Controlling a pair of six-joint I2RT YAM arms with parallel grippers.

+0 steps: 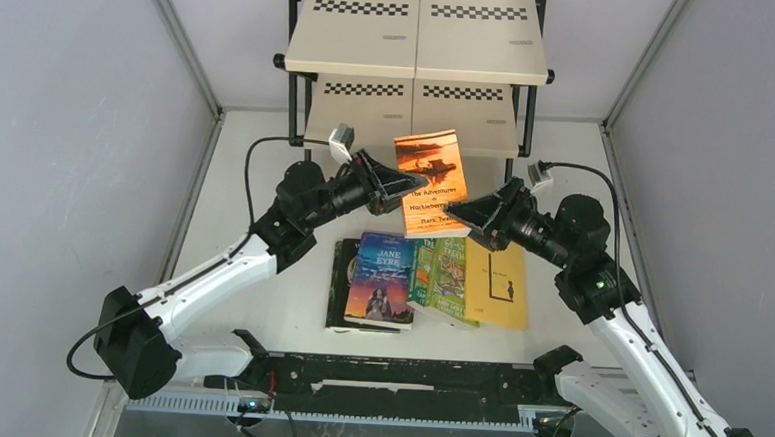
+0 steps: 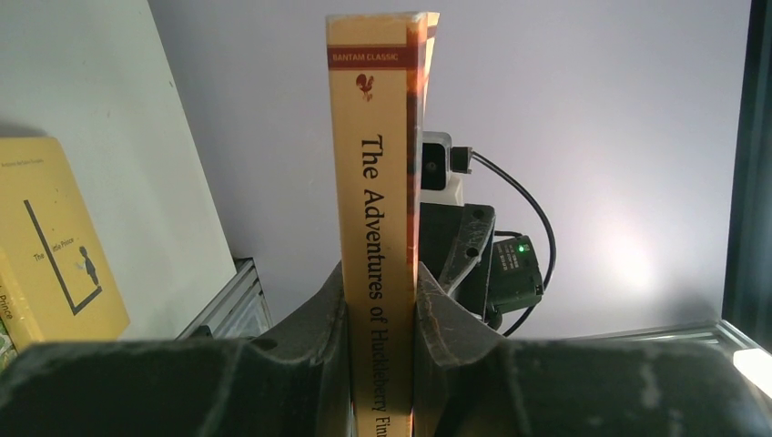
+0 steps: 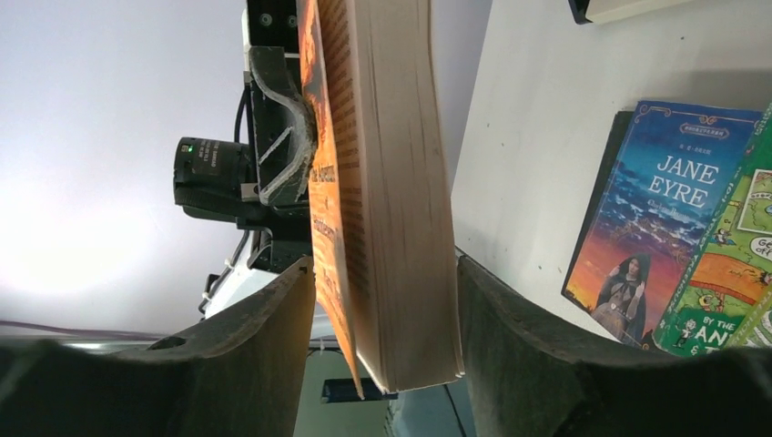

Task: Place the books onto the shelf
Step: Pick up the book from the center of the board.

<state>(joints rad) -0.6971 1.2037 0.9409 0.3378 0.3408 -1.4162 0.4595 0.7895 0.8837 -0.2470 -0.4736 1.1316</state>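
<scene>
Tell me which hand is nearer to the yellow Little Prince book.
Right. The right hand hangs just beyond the far edge of the Little Prince book, its jaws open around the Huckleberry Finn paperback. The left hand grips that paperback farther to the left.

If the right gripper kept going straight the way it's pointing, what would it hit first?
The orange book: the right gripper has its open jaws either side of the page edge. Beyond the book, probably in line, is the left gripper, shut on the spine.
</scene>
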